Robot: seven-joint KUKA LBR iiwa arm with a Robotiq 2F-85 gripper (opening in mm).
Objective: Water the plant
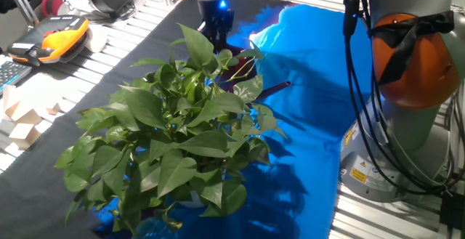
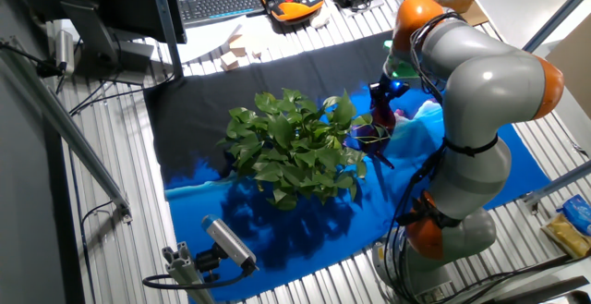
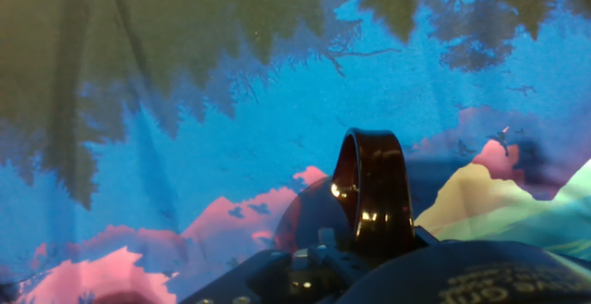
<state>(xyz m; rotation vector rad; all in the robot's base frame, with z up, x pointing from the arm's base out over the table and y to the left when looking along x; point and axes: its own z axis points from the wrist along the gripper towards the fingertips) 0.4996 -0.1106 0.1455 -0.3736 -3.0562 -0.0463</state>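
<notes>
The plant is a big bush of glossy green leaves in the middle of the table, also in the other fixed view. The dark maroon watering can stands just behind it on the blue cloth, its long spout pointing right. My gripper is at the can's far side, next to the plant's back leaves. In the hand view the can's glossy handle rises from between my gripper's jaws, which are shut on it. The cloth's printed dark trees fill the top of that view.
The robot's base and cables stand at the right. Wooden blocks and an orange teach pendant lie at the left past the black cloth. A keyboard and monitor stand are at the far side.
</notes>
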